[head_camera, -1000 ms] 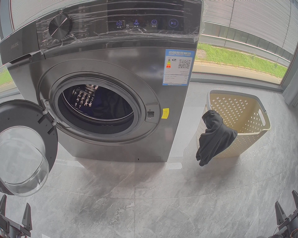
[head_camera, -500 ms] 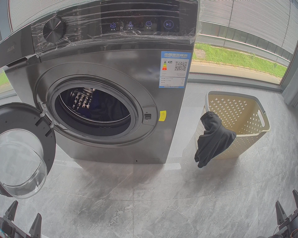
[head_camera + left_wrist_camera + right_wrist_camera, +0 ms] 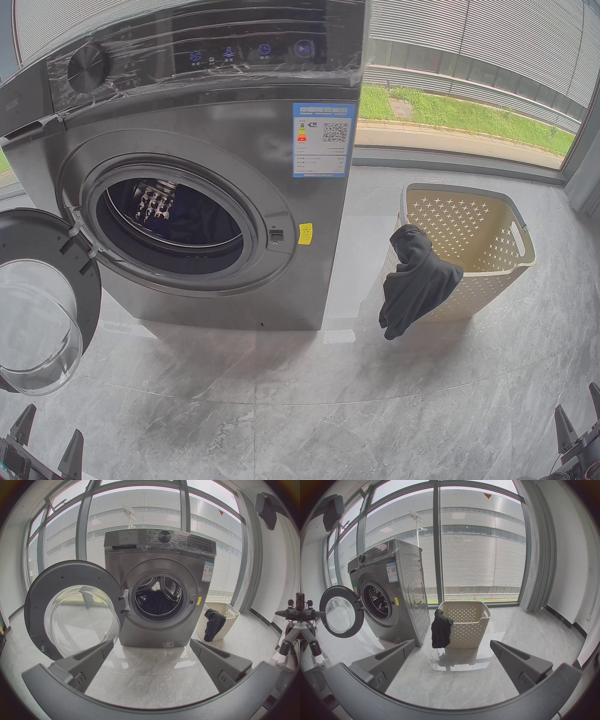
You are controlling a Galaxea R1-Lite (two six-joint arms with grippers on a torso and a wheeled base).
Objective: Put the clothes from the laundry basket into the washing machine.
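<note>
A dark grey garment [image 3: 415, 281] hung over the front-left rim of the cream perforated plastic laundry basket [image 3: 465, 189] at right of centre in the head frame. Its long axis ran down the basket's outer wall, and its tail stopped short of the grey marble floor [image 3: 312, 400]. The right gripper [image 3: 578, 412], at the lower right corner, was spread wide and empty. The garment lay up and to the left of it, well apart. The left gripper [image 3: 49, 431], at the lower left corner, was likewise released and sat farther off, so the right arm looked better placed. The grey front-loading washing machine [image 3: 206, 125] stood at upper left with its round glass door [image 3: 37, 300] swung open.
</note>
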